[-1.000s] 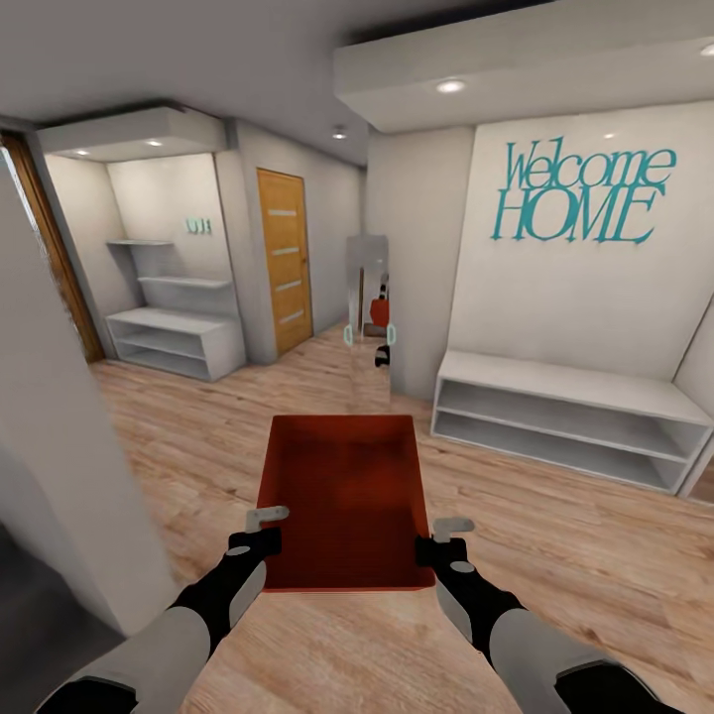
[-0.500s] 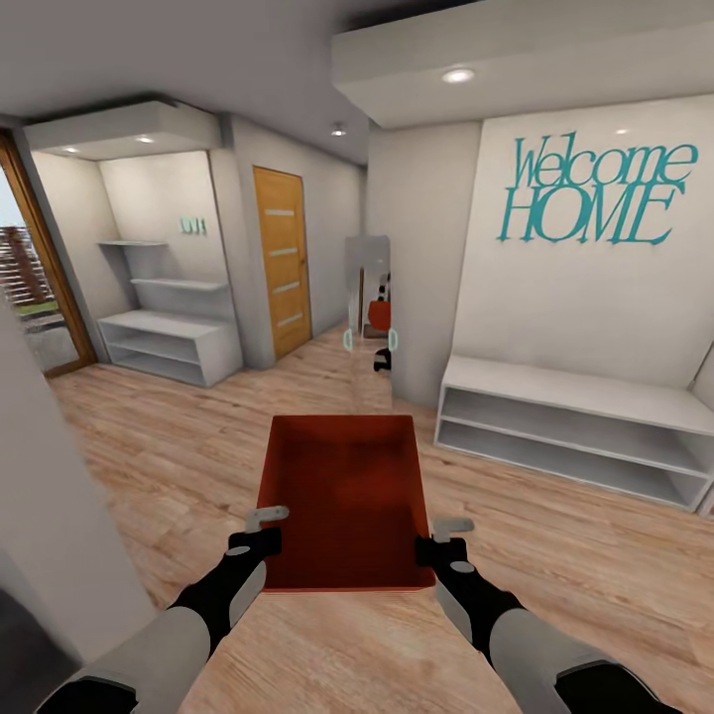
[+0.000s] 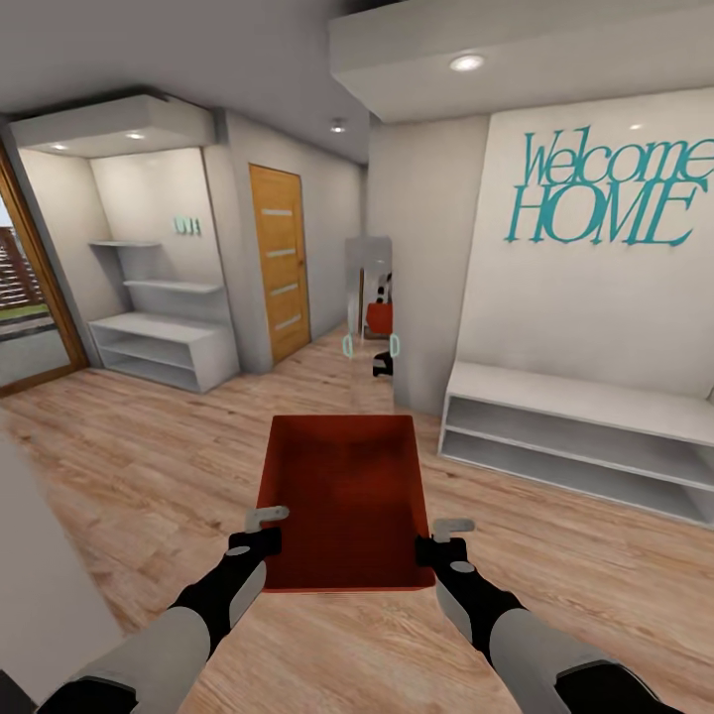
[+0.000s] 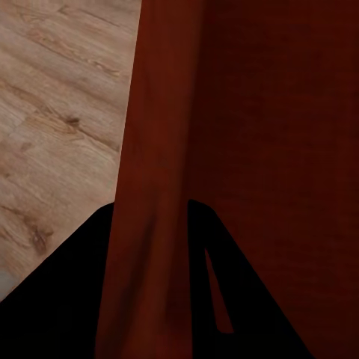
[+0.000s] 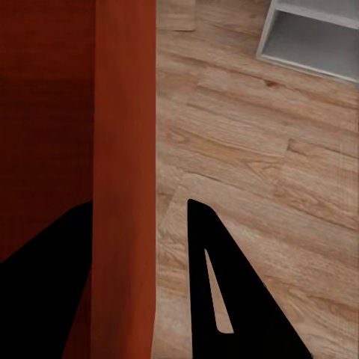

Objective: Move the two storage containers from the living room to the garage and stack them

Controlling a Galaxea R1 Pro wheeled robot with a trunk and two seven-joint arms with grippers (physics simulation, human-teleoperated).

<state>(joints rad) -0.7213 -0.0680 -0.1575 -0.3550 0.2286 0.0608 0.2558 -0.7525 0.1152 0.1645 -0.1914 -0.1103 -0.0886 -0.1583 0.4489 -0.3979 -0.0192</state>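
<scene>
— What were the grippers doing?

— The left gripper [image 3: 260,531] and right gripper [image 3: 442,538] each clamped a side wall of one container [image 3: 342,496], near its close end. In the wrist views the left fingers [image 4: 247,299] and the right fingers [image 5: 224,292] straddled a wall, one inside and one outside, closed onto it.

— And what had just changed?

— The hold looked the same as a second earlier; the bin sat at the same spot between the arms. The whole view had swung instead: the glass door [image 3: 30,297] came further into sight at the left, the near white wall slid away, and the "Welcome HOME" lettering [image 3: 605,188] drifted right. That pointed to the robot turning or rolling, not the bin moving.

— Meaning for the task?

— Likely mid-carry, on the wood floor [image 3: 555,555] of a hallway, with no garage in sight. Placing and stacking remained undone.

— How did the bin look?

— Orange-red, rectangular, open-topped and empty, held level above the planks. A mirror [image 3: 369,297] ahead caught a red glint.
</scene>
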